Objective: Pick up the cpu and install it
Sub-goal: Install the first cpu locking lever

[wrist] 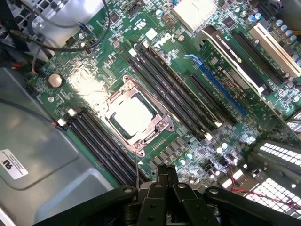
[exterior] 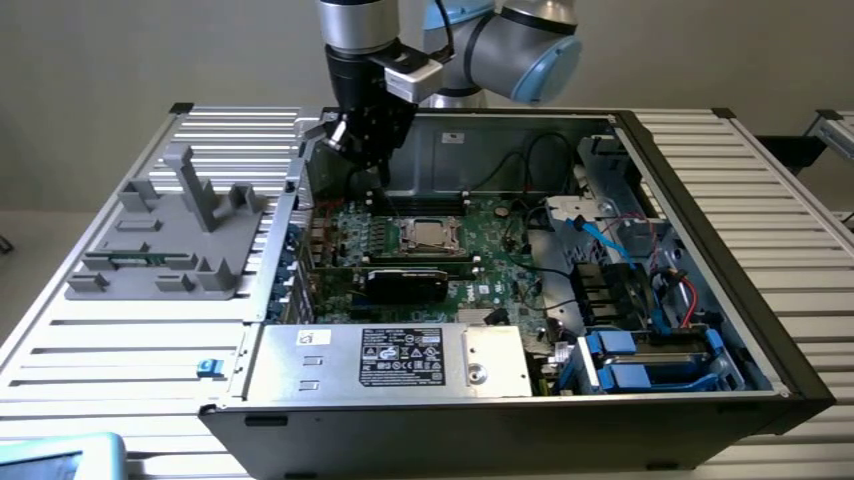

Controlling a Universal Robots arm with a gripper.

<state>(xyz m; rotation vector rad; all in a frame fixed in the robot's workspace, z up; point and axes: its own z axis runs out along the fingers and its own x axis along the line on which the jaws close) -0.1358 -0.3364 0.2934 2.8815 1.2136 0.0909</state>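
We see the gripper hanging over the open computer case, above the far part of the motherboard toward the exterior view's left. Its fingers are pressed together with nothing between them, so we carry no part. The cpu lies flat inside the socket, its pale metal top facing up and the steel frame around its edges. We judge it already seated there, since it sits square and level within the frame rather than tilted across it. The socket stands between two banks of memory slots. That leaves little room on either side, which would explain why we hold the fingers narrow and raised off the board rather than down among the parts. In the exterior view the cpu is just beyond the black graphics card and well apart from the grey fixture on the slatted table
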